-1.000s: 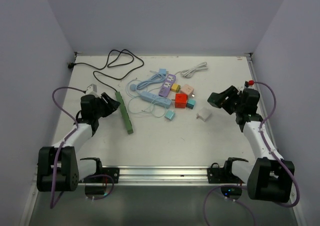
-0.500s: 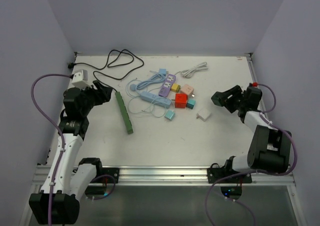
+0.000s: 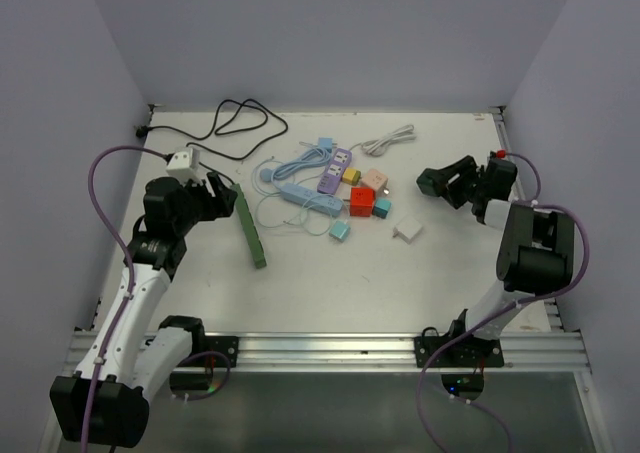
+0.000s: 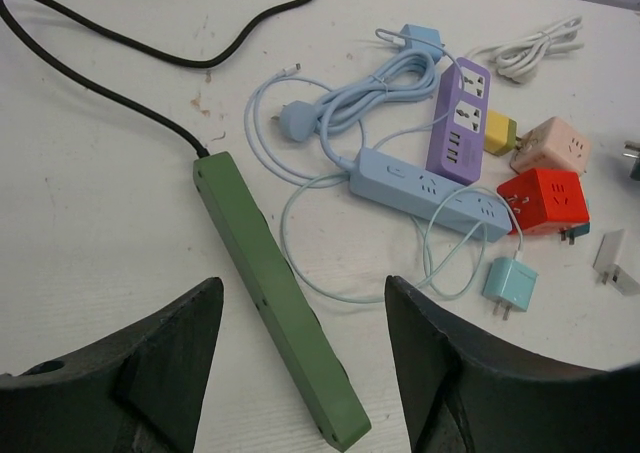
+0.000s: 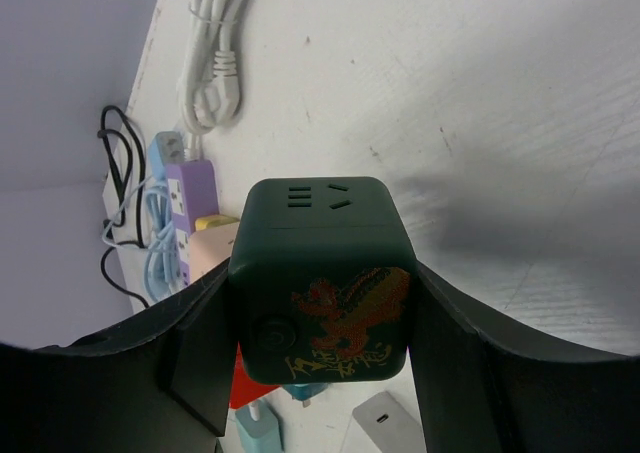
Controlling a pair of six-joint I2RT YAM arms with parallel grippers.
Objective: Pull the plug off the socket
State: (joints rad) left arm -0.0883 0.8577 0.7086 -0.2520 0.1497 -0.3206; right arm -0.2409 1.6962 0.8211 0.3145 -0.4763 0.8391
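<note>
My right gripper (image 3: 436, 184) is shut on a dark green cube socket (image 5: 322, 273) with a red dragon print, held above the table's right side (image 3: 430, 181). Its visible faces carry no plug. A small white plug adapter (image 3: 407, 231) lies loose on the table, below and left of the cube. My left gripper (image 3: 222, 198) hovers open over the left side. Below its fingers lies a long green power strip (image 4: 275, 293), untouched, between the two black fingertips (image 4: 190, 313).
The green strip (image 3: 249, 225) trails a black cable (image 3: 235, 123) to the back left. In the middle lie a purple strip (image 3: 335, 170), a blue strip (image 3: 308, 199) with coiled cord, red (image 3: 361, 202), pink (image 3: 375, 180) and teal (image 3: 339, 230) adapters, and a white cable (image 3: 388, 139).
The left gripper's jaws have spread wider while its arm lifted and swung above the green strip. The right arm folded back, carrying the cube slightly farther from me.
</note>
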